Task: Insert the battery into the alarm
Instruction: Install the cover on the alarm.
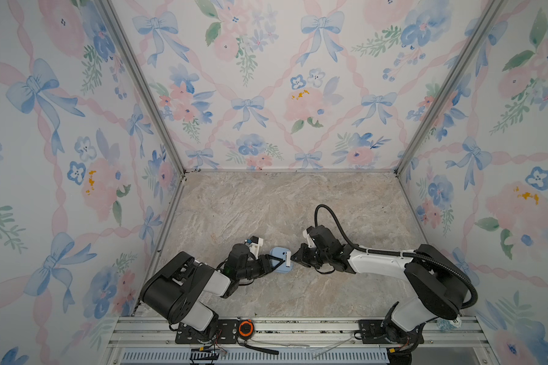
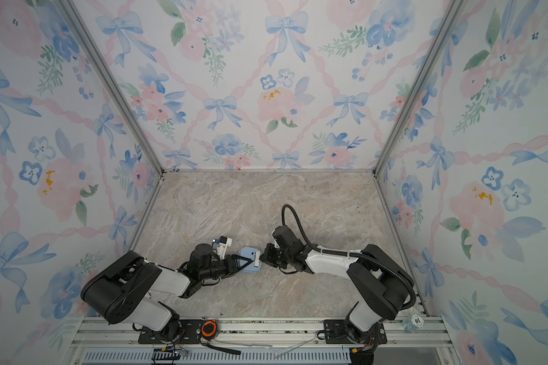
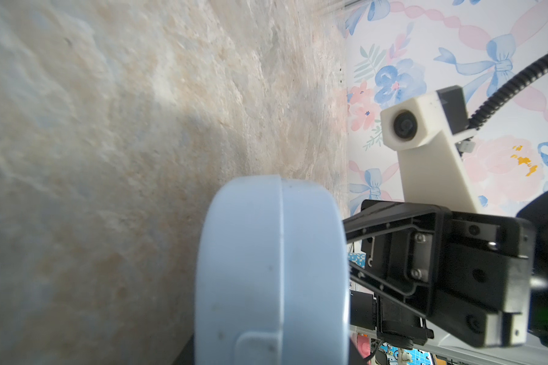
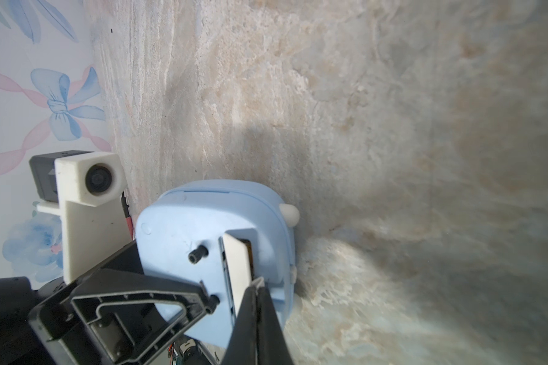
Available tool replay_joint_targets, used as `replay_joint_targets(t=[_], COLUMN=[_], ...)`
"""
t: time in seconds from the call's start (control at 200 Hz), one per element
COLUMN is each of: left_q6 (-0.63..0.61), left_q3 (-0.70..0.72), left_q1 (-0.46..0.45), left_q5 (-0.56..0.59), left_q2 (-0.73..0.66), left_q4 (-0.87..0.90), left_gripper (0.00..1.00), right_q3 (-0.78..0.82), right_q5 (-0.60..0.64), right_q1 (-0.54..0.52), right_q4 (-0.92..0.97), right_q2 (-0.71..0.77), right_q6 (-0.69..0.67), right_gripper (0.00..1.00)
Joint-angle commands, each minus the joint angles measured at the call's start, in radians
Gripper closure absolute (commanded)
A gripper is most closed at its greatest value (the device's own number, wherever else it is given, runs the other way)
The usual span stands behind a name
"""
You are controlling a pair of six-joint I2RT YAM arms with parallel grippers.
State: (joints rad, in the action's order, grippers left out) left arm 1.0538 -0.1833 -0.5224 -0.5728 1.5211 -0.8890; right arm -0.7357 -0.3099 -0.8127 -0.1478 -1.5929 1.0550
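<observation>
The pale-blue alarm (image 1: 279,252) (image 2: 246,252) is held just above the marble floor, its back up. My left gripper (image 1: 282,264) (image 2: 250,264) is shut on it from front to back, and the alarm (image 3: 272,268) fills the lower middle of the left wrist view. In the right wrist view the alarm (image 4: 178,234) shows its back with a white cover piece (image 4: 238,262) standing at the battery slot. My right gripper (image 4: 258,282) (image 1: 293,257) is shut, its tips touching the cover's edge. The battery is mostly hidden; only a dark, copper-tinted sliver (image 4: 249,249) shows in the slot behind the cover.
Flowered walls close in the marble floor (image 1: 266,205) on three sides. An orange-and-black round tool (image 1: 245,328) sits on the front metal rail. A small blue-white roll (image 2: 412,322) rests on the rail by the right arm's base.
</observation>
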Motion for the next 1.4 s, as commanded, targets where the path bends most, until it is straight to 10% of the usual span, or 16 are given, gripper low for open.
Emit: replay_joint_targets(t=[0.0,1.395], left_q6=[-0.054,-0.078], left_q3=[0.045,0.015], left_q1=[-0.005,-0.029], left_q5=[0.044,-0.062], left_q2=[0.032,0.145], left_q4=[0.209,0.101], left_gripper=[1.00,1.00], right_q3=[-0.007,-0.144], right_q5=[-0.009,-0.230], right_q1=[-0.015,0.071], right_q4=[-0.023,0.172], right_q2=[-0.042,-0.193], right_q6=[-0.003,-0.248], right_gripper=[1.00,1.00])
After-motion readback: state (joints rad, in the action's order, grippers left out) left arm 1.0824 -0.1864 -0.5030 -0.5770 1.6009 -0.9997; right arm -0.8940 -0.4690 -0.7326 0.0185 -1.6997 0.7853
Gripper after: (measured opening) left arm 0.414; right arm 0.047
